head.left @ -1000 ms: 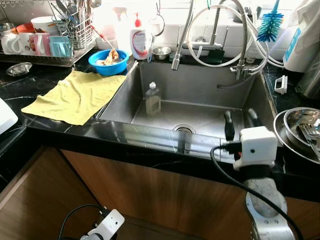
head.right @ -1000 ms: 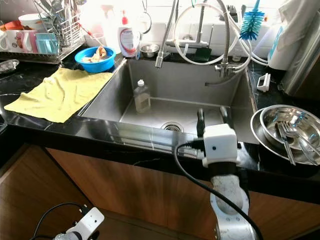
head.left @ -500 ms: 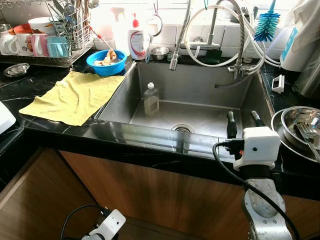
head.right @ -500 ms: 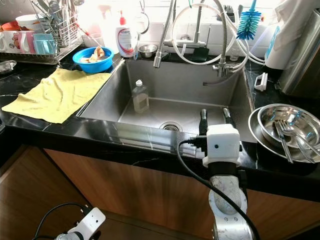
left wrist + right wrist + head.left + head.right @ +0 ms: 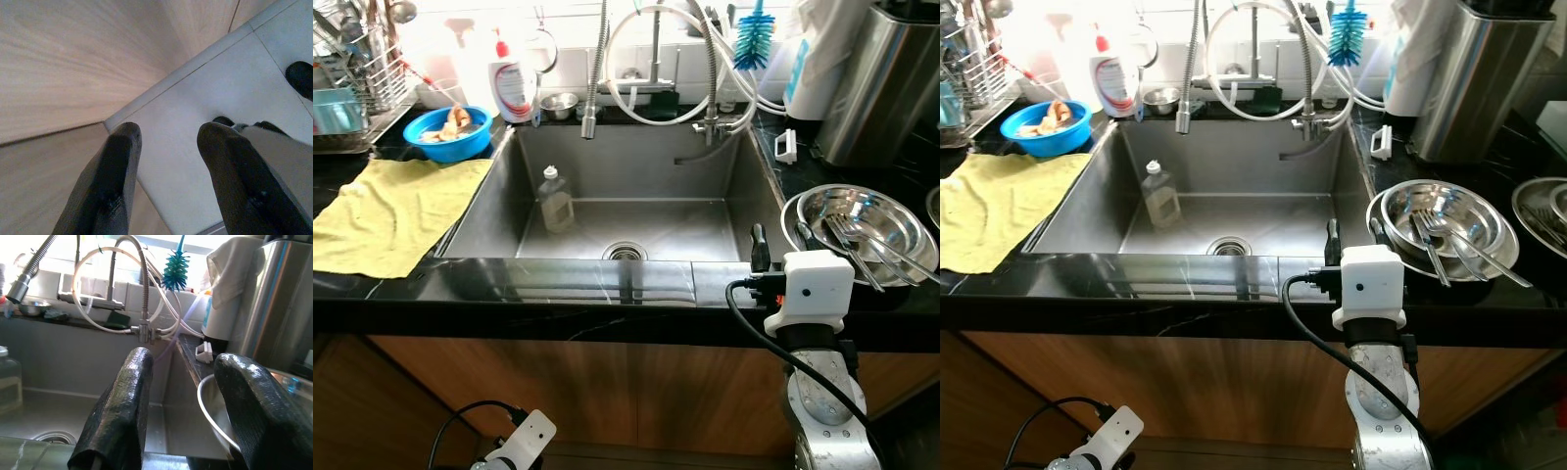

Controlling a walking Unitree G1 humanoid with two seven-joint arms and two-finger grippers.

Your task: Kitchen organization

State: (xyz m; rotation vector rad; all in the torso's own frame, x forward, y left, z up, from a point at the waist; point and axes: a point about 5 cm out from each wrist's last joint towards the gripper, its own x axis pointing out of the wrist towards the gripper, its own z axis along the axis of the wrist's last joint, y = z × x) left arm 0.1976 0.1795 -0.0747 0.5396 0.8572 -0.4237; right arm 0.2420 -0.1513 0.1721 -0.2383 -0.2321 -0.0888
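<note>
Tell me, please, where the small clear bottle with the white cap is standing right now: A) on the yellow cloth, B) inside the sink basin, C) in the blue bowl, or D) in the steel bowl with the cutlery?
B: the bottle stands upright on the floor of the sink, left of the drain.

Legible markings: none found.
The pump bottle [image 5: 512, 86] left of the faucet [image 5: 654, 59] bears a red-and-white label; its print is too small to read.
</note>
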